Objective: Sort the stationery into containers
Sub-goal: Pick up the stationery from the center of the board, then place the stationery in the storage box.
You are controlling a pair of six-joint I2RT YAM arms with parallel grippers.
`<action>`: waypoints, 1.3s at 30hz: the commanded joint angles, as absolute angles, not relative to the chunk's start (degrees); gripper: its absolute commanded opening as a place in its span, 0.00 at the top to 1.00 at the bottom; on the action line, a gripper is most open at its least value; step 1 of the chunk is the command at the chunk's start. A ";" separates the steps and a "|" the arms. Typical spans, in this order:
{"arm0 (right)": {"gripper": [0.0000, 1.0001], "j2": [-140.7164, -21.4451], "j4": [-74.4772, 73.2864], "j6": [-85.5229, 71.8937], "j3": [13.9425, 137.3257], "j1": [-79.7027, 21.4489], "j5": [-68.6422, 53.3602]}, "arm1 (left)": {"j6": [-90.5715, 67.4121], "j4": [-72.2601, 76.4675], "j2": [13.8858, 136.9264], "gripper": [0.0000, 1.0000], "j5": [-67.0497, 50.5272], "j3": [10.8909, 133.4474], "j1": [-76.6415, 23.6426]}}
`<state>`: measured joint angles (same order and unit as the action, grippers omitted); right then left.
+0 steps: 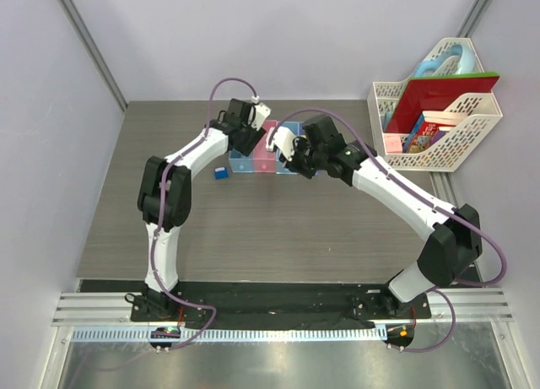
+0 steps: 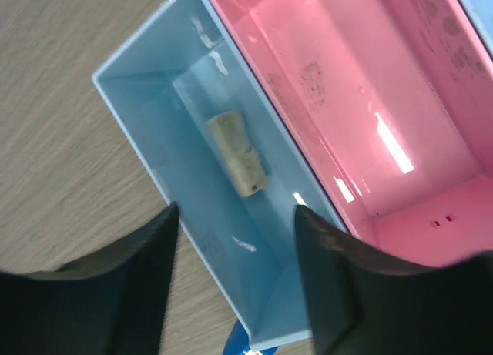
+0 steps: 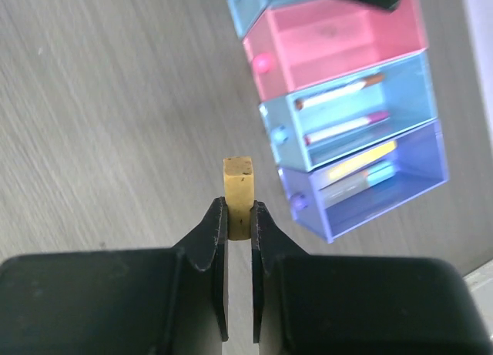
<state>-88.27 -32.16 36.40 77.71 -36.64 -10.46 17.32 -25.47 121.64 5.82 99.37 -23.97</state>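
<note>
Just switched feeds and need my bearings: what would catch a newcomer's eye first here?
The right tool pinches a tan eraser over the table, short of the row of bins. The left tool hangs open over the end light blue bin, where a beige eraser lies. A small blue cube sits loose on the table beside that bin.

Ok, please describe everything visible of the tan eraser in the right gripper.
The tan eraser is a small rectangular block, yellowish tan, matte like rubber, with a few dark specks. It points straight out along the fingers. The right gripper pinches its lower half from both sides; the upper half sticks out free past the fingertips. Nothing else touches it. In the right wrist view it is over bare wood-grain table, left of the row of bins, not yet in any.
</note>
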 commanded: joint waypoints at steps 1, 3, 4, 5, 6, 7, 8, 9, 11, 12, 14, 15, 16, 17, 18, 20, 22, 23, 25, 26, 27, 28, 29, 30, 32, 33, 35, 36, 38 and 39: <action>0.99 -87.89 -31.73 34.89 82.44 -36.83 -9.14 | 15.12 -19.61 114.45 0.35 8.00 97.30 -23.38; 0.99 -89.55 -31.73 34.98 83.66 -36.83 -8.44 | 14.68 -19.07 112.42 0.34 8.78 95.90 -23.12; 0.99 -90.26 -31.82 34.98 84.11 -36.83 -8.35 | 14.16 -18.64 109.80 0.34 9.05 95.11 -23.03; 0.99 -90.87 -31.73 35.07 84.63 -36.83 -8.18 | 13.89 -18.37 108.38 0.34 9.23 94.23 -22.77; 0.99 -92.18 -31.64 35.16 85.60 -36.83 -7.83 | 13.54 -18.02 106.54 0.34 9.40 92.13 -21.98; 0.99 -92.98 -31.47 35.16 86.21 -36.83 -7.56 | 12.84 -17.23 104.87 0.34 9.67 90.98 -21.45; 0.99 -93.77 -31.20 35.33 86.74 -36.74 -7.21 | 12.57 -17.14 101.20 0.34 9.67 89.75 -21.01; 0.99 -94.65 -30.33 35.16 88.14 -36.74 -6.68 | 12.48 -16.70 99.34 0.34 9.58 86.69 -20.14; 0.99 -97.55 -29.62 35.07 90.08 -36.74 -5.89 | 13.79 -16.26 93.73 0.34 10.28 82.73 -19.17; 0.99 -98.52 -28.31 34.63 92.09 -36.74 -5.71 | 14.41 -15.48 91.86 0.32 10.37 78.09 -18.99; 0.99 -102.12 -26.90 33.76 94.56 -36.74 -5.45 | 16.86 -14.42 86.87 0.20 10.20 72.97 -18.72; 0.99 -103.61 -24.81 32.27 97.27 -36.74 -4.93 | 18.01 -13.98 85.44 0.19 9.59 68.42 -18.63; 0.99 -106.67 -24.35 31.47 99.12 -36.74 -4.57 | 18.80 -13.89 84.39 0.18 9.15 66.47 -18.72; 0.99 -108.87 -24.00 30.77 101.23 -36.83 -3.79 | 19.33 -13.80 83.68 0.15 8.71 64.53 -18.72; 0.99 -110.72 -23.21 29.98 105.51 -36.83 -3.00 | 20.55 -13.80 83.15 0.13 7.48 61.55 -18.72; 0.99 -116.50 -22.94 27.69 109.84 -36.83 -1.76 | 20.92 -13.80 83.49 0.09 7.21 59.07 -18.72; 0.99 -119.69 -21.71 26.72 114.59 -36.83 -1.67 | 21.44 -13.45 84.72 0.08 6.16 56.08 -18.72; 0.99 -122.40 -21.54 26.37 116.18 -36.91 -1.76 | 21.27 -13.36 85.07 0.07 5.98 55.20 -18.72; 0.99 -125.49 -21.53 25.67 121.18 -37.09 -2.37 | 21.18 -12.57 85.95 0.07 5.80 53.18 -18.72; 0.99 -126.73 -21.62 25.23 122.85 -37.26 -2.37 | 21.27 -11.87 85.96 0.07 5.97 51.61 -18.72; 0.99 -129.17 -21.53 25.14 125.48 -37.27 -3.07 | 21.36 -11.00 86.04 0.07 6.06 51.07 -18.72; 0.99 -130.24 -21.53 25.05 126.64 -37.44 -3.51 | 21.36 -10.90 86.04 0.07 5.80 50.72 -18.72; 0.99 -131.30 -21.27 24.96 127.43 -37.53 -3.78 | 21.36 -10.81 85.96 0.07 5.54 50.28 -18.72; 0.99 -132.79 -20.49 24.79 128.49 -37.44 -4.48 | 21.27 -10.72 85.87 0.07 5.19 50.10 -18.72; 0.99 -134.38 -19.78 24.96 129.37 -37.44 -5.27 | 21.01 -10.63 85.69 0.07 4.05 50.10 -18.72; 0.99 -134.99 -19.34 24.96 129.90 -37.53 -5.62 | 20.83 -10.37 85.78 0.07 3.78 50.18 -18.72; 0.99 -136.93 -19.07 24.96 130.51 -37.70 -6.15 | 20.48 -10.20 86.39 0.07 3.43 50.97 -18.72; 0.99 -137.46 -18.81 25.05 130.52 -37.79 -6.33 | 20.30 -10.02 86.74 0.07 3.34 51.24 -18.72; 0.98 -138.77 -18.46 25.22 130.34 -37.97 -6.42 | 20.30 -9.93 87.71 0.08 2.82 52.20 -18.81; 0.96 -139.13 -18.37 25.31 130.34 -38.06 -6.42 | 20.39 -9.67 88.06 0.08 2.64 52.47 -18.81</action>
<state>-138.12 -21.76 25.93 127.44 -37.26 -5.10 20.34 -13.06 87.09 4.67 49.65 -18.68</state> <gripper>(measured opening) 0.128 0.925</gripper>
